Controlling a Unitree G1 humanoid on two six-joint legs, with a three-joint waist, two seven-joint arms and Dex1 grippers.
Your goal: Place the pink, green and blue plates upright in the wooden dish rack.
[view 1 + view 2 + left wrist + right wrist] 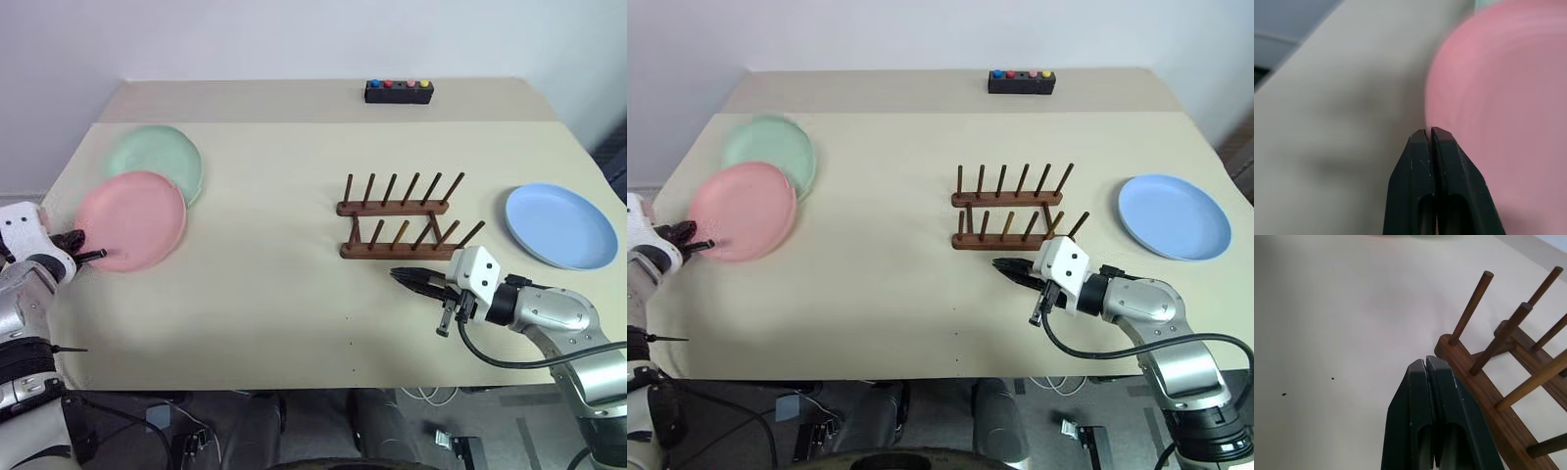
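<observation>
Picking up the pink plate is the job we think we are on, and it lies flat at the left edge of the table, partly on top of the green plate behind it. Our left gripper sits at the left rim of the pink plate with its two fingers pressed together. In the left wrist view the tips meet right at the plate's edge, but we cannot tell if any rim is pinched between them or if they closed just beside it. To do this well, we should check the hold before we lift, grab the rim deeper if it slips, and keep the plate from dragging the green one along. Our right gripper is closed on nothing, just in front of the wooden dish rack, near its front rail. The rack stands empty in the middle of the table, and the blue plate lies flat well to its right. The pink and green plates look smeared, so their exact edges are hard to see. A black box with coloured buttons sits at the far side.
</observation>
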